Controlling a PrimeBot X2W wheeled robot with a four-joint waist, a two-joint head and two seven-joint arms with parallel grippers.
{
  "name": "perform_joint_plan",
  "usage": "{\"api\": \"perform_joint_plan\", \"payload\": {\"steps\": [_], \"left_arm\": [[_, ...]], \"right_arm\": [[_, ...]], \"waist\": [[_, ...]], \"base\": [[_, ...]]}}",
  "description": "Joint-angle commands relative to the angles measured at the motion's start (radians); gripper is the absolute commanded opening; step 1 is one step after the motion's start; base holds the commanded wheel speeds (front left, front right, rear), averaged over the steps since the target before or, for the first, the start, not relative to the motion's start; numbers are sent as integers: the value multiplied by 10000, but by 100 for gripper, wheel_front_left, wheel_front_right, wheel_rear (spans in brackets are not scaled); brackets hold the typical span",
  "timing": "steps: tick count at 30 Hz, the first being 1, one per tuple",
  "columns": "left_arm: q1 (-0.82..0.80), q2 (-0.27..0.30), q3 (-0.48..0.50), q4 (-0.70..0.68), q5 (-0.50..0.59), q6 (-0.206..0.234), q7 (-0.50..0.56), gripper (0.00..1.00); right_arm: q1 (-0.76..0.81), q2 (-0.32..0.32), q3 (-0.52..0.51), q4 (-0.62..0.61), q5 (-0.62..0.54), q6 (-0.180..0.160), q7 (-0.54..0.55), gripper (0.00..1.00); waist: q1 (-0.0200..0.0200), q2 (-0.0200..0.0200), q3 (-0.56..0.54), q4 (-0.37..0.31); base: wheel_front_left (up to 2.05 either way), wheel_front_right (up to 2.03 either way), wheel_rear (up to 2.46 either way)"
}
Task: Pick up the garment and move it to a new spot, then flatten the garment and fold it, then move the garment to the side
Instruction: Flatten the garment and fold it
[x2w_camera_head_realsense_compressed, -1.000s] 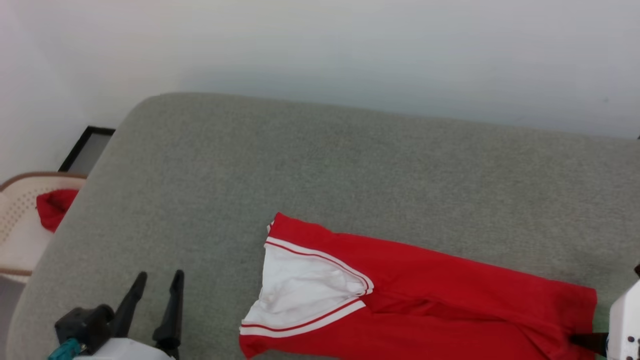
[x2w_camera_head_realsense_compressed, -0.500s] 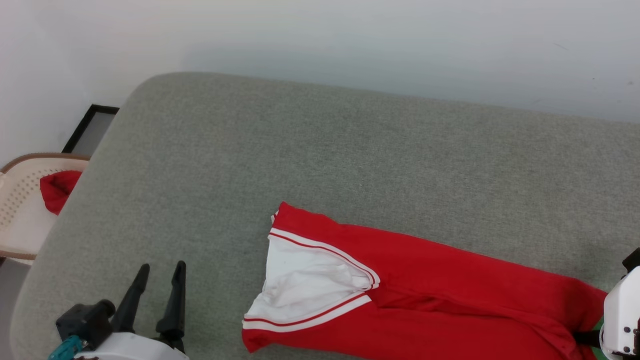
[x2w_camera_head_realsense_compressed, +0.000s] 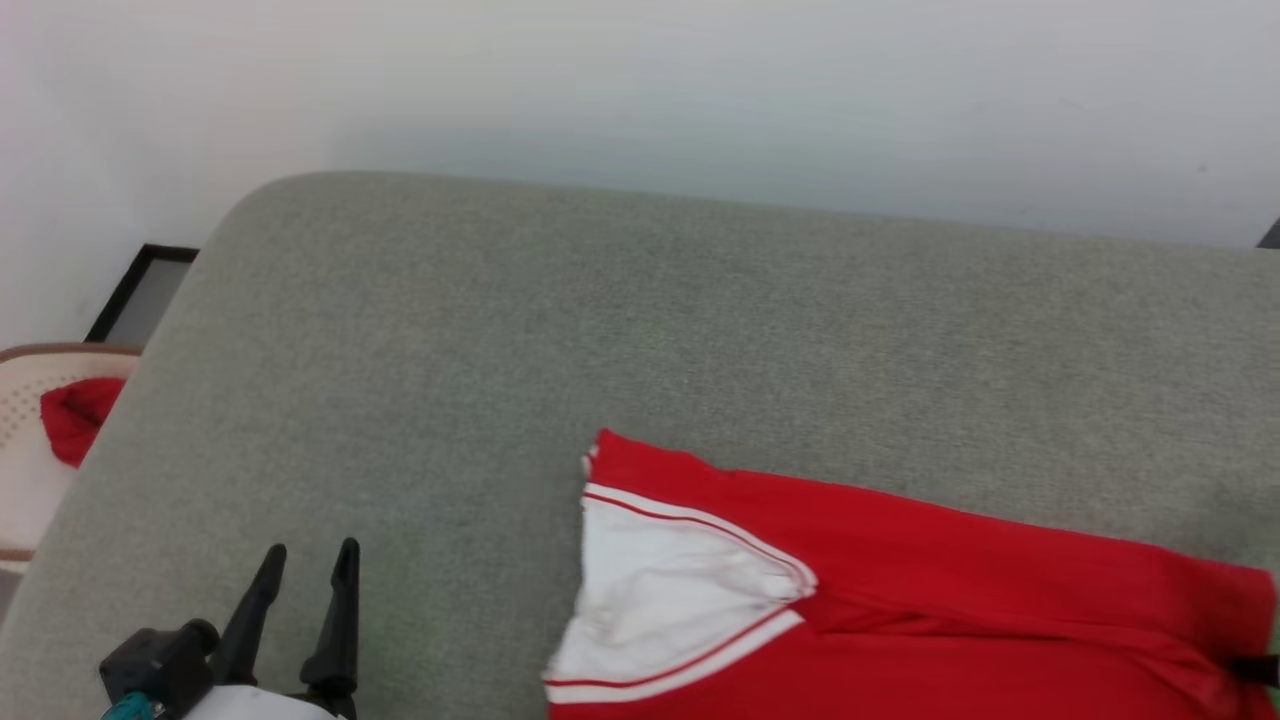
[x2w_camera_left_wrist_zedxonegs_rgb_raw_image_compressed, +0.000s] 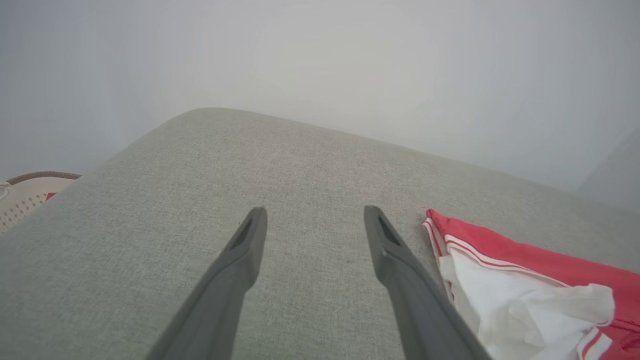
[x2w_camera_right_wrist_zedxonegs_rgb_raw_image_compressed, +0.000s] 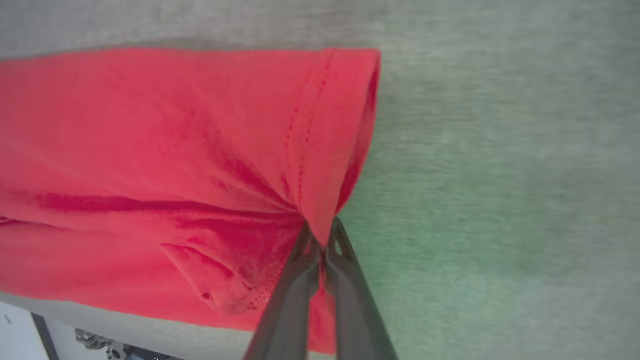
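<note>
Red garment, cut off below, hem clamped in right tool; left tool apart.

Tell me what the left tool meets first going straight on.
Probably bare grey cushion ahead of the left tool; the garment lies off to its right. Depth is unclear.

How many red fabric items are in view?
2. The garment lies on the grey cushion, hem pinched by the right gripper; a second red cloth sits in the beige perforated container at far left. Others may be hidden.
</note>
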Motion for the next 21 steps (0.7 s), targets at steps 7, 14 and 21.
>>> {"api": "perform_joint_plan", "payload": {"steps": [7,14,21], "left_arm": [[260,3,99,36,97,-55,-5,100],[502,39,109,127,33,-86,-2,100],[768,36,140,39,147,8,-2,100]], "right_arm": [[-249,-652,-115,517,-271,-14,-319,0],[-134,-644,522,-278,405,-13,-2,0],[420,-192,1121,-2400,2001,-11,632,0]], "waist": [[0,-1,-199,-374],[0,-1,-540,-727],[0,-1,-947,-850]], "base": [[0,0,0],[0,0,0],[0,0,0]]}}
